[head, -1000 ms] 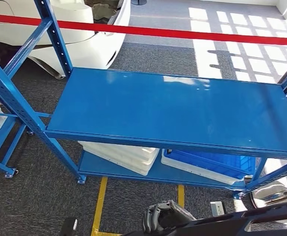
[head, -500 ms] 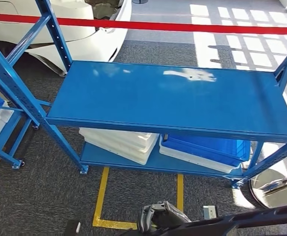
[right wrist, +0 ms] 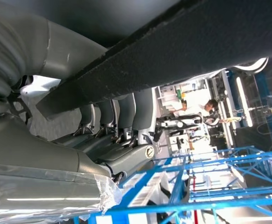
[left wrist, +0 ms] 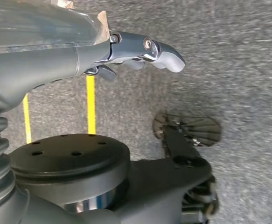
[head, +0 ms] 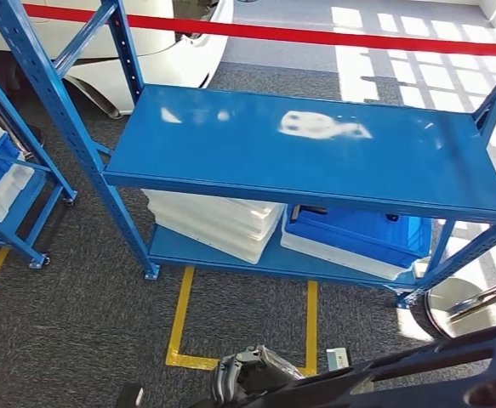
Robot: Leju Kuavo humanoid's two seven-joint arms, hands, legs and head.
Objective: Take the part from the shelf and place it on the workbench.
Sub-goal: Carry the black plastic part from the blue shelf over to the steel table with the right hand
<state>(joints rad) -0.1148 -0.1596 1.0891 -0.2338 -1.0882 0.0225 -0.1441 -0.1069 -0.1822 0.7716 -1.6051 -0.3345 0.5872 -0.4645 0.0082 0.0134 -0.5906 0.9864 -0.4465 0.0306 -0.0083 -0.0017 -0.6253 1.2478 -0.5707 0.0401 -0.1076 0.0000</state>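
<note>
**Black part in the right robot hand, in front of the blue shelf**

The right robot hand (right wrist: 127,116) is grasping the part (head: 424,374). In the right wrist view its grey fingers (right wrist: 141,109) are curled up against the underside of a long, flat, black piece with a rough edge. In the head view the same part lies low across the robot's front as a long dark bar with slots in it. Dark fingers show at its inner end (most likely those of the right hand, though the angle is poor). The part is off the shelf and not on any surface.

The left robot hand (left wrist: 141,49) hangs over grey carpet crossed by yellow lines (left wrist: 90,105). One of its fingers is stretched out straight and nothing is in it. The rest of the fingers are mostly hidden, but it looks released.

Ahead stands the blue shelf (head: 309,153). Its top board is bare and glossy. On the lower board, a stack of white trays (head: 219,221) sits on the left, just beside a blue bin (head: 361,238) on the right. Behind the shelf are a red tape (head: 335,36) and a white car (head: 168,42).
</note>
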